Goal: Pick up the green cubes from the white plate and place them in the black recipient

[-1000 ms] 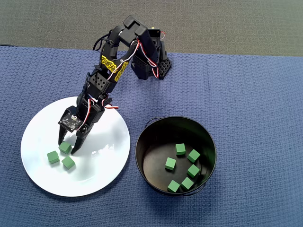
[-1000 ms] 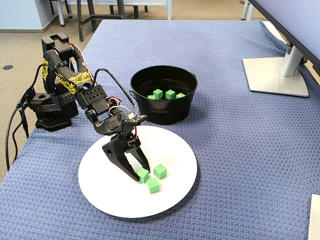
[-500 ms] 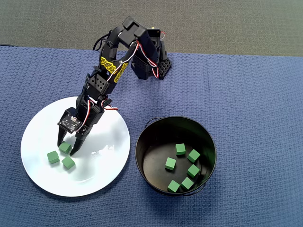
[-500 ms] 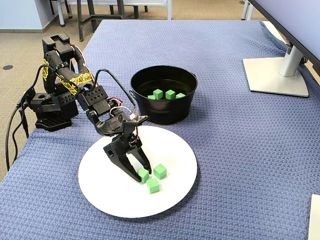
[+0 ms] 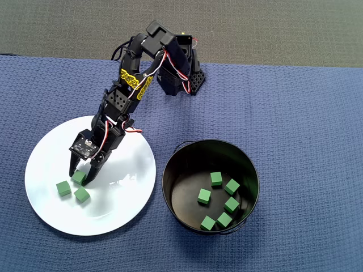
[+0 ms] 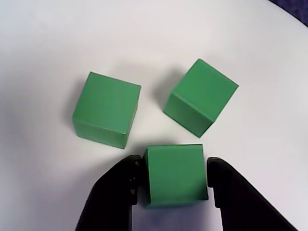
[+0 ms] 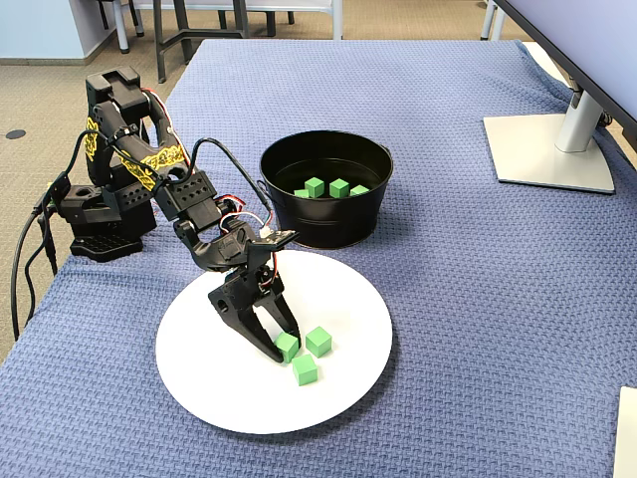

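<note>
No readable brand or writing anywhere — only yellow-and-black patterned tape on the arm (image 5: pixel 136 79), too small to make out. Hand (image 6: pixel 172 179) down on the plate (image 5: pixel 122 212), fingers (image 6: pixel 118 190) on both sides of one cube (image 6: pixel 174 174), flush against its faces in the wrist view — pinching it, cube sitting on the plate. Two more cubes (image 6: pixel 107 109) just beyond it, close but apart. In the overhead view, six cubes (image 5: pixel 204 196) inside the bucket (image 5: pixel 170 170), right of the plate on the blue-clothed table (image 5: pixel 295 113). In the fixed view, only four of those visible, one just partly, the rest hidden behind the near wall. Lower fingers cut off at the wrist view's bottom edge. Monitor screen (image 7: pixel 552 149) cropped at right.
</note>
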Robot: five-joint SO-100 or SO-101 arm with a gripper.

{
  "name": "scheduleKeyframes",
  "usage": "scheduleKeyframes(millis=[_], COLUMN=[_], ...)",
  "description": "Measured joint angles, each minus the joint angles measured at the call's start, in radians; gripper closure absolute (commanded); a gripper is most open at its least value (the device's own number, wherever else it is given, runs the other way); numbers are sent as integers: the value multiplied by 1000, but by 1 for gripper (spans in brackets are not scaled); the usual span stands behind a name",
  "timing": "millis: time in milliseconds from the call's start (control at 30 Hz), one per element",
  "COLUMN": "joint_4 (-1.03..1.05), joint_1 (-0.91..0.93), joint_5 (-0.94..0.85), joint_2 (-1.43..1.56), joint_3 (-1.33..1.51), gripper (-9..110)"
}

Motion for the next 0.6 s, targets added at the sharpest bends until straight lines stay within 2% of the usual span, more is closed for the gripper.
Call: scheduleKeyframes(millis=[200, 400, 500, 600], joint_4=[-8, 23, 129, 325], joint_1=[-9, -14, -46, -74], joint_5=[26, 179, 316, 494], joint_2=[0, 28, 103, 201], joint_3=[3, 6, -14, -100], gripper=[101, 101, 101, 101])
